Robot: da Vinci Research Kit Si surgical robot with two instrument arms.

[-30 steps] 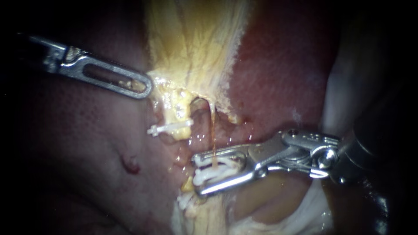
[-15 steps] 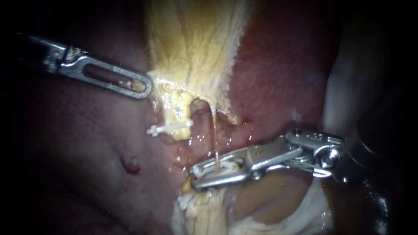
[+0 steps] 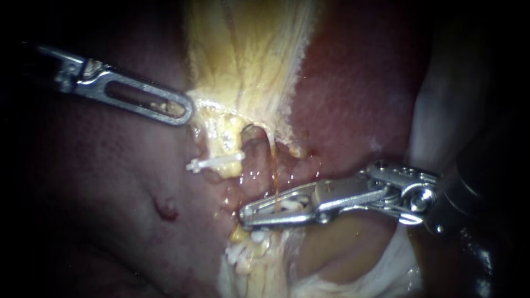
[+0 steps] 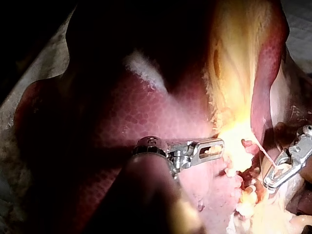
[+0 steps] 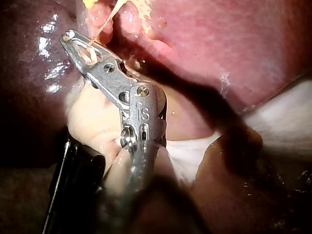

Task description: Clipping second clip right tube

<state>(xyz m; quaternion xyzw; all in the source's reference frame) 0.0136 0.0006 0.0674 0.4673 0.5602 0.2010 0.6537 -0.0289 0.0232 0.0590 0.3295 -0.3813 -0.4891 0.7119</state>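
The left instrument (image 3: 185,110) is seen entering from the left, its slotted steel jaws laid together with no gap and closed on the fringe of the yellow tissue (image 3: 243,60), crumbs of which are visible through the slot. In the left wrist view the same jaws (image 4: 220,145) are shown tip-on against that fibrous, glistening fringe. Under and below the shaft, the liver (image 3: 99,182) is spread out as a dark red, finely mottled, wet surface. Beside the jaws' tip, a lumpy yellow stump is crossed by a thin white crosswise clip (image 3: 216,161). Just beyond it, the right tube (image 3: 272,165) is seen as a fine, taut amber strand running down from the yellow tissue. It is met by the right instrument (image 3: 247,216), whose long, hinged metal jaws are drawn almost together and pressed from both sides on a ridged white clip (image 3: 286,206) seated around the strand. In the right wrist view the strand (image 5: 105,22) is seen passing into those jaws (image 5: 68,38). A lower clip (image 3: 238,255), also white and ridged, lies just under them amid pale yellow tissue
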